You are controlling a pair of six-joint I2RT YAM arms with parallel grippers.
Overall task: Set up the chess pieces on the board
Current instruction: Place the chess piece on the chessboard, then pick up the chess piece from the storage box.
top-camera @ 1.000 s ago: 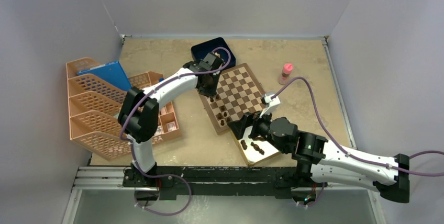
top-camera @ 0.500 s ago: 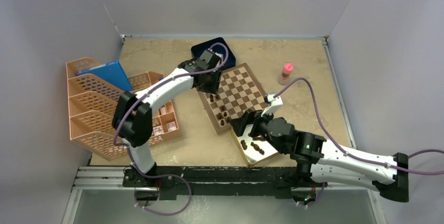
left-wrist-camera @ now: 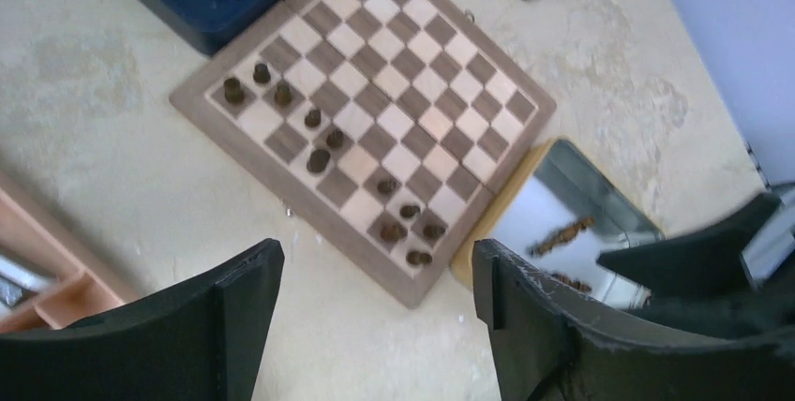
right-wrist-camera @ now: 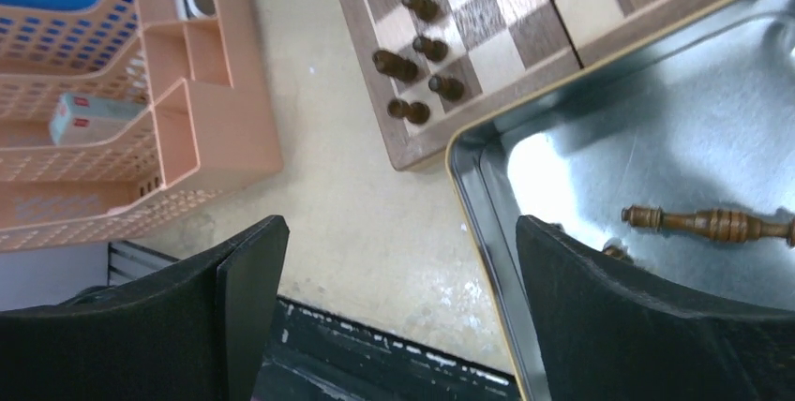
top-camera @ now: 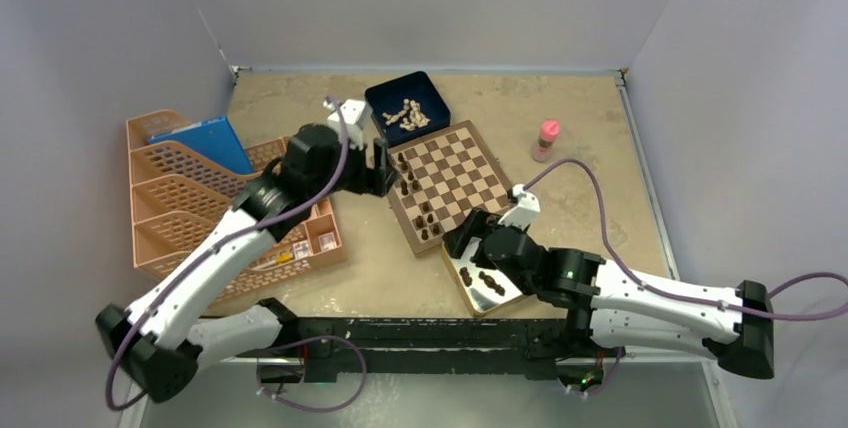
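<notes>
chess piece (right-wrist-camera: 708, 223) | lying in tin (right-wrist-camera: 600, 139) | long axis across right-wrist view

Bare tabletop (top-camera: 590, 198) is lying open at upper right, only a pink bottle (top-camera: 547, 138) standing there. The left gripper (top-camera: 388, 168) is filling the gap between orange trays (top-camera: 190, 198) and board (top-camera: 460, 173); the right gripper (top-camera: 465, 238) is hanging over the board's lower edge.

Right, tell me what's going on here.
Chess set-up, partway done. About ten dark pieces stand along one side of the board. The left hand hovers open and empty at its edge. The right hand, also open, is over the tin, where more dark pieces lie.
</notes>
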